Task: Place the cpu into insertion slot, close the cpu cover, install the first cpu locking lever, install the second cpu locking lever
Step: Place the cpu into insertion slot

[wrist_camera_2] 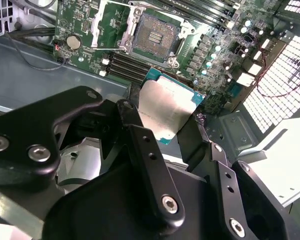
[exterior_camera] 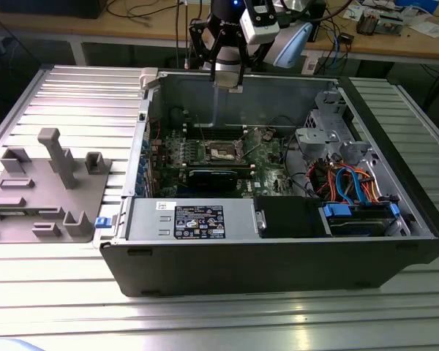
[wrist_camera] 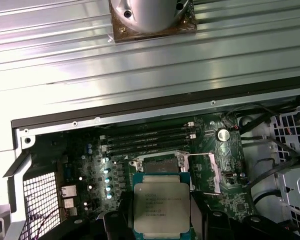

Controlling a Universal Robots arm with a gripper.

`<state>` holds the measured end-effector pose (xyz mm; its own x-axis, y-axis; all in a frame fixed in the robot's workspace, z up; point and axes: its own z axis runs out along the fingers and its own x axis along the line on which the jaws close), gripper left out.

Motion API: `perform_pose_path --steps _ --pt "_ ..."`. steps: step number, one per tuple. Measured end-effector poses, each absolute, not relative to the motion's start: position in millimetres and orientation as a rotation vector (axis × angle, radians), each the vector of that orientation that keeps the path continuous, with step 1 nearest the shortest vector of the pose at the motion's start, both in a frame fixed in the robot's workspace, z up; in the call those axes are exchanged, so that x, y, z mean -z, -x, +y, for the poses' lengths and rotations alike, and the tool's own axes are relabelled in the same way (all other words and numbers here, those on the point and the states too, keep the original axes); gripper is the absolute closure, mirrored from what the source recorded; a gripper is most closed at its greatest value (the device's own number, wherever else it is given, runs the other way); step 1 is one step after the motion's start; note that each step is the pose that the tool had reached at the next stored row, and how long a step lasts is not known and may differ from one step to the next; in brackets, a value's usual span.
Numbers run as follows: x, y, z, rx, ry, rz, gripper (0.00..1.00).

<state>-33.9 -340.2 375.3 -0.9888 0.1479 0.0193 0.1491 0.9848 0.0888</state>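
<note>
The cpu [wrist_camera: 161,207] is in the claw [wrist_camera: 161,222], metal top facing the first wrist view, pinched by its opposite edges between the two black fingers [wrist_camera_2: 140,145], so the claw is clamped on the chip. It hangs in the air above the green motherboard [wrist_camera: 85,165], well clear of it and not yet over its target. The insertion slot [wrist_camera: 160,164] lies bare, gold-toned contacts showing, and the cpu cover [wrist_camera: 205,154] is swung open just beside it, so the socket looks ready to receive. That puts us in step one by my reading: placing the chip, with cover and both levers not yet dealt with. From outside, the claw [exterior_camera: 227,73] sits high over the back wall of the open computer case [exterior_camera: 278,270], which lies on the ribbed metal table [exterior_camera: 58,307]. This placing calls for squaring the chip over the socket, edges parallel, and a gentle, level descent, since those contacts look delicate.
</note>
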Motion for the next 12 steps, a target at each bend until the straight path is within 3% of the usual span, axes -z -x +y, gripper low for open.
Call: perform_pose_path --steps 12 --pt "-375.3 33.9 -340.2 0.141 0.277 -3.115 0.46"
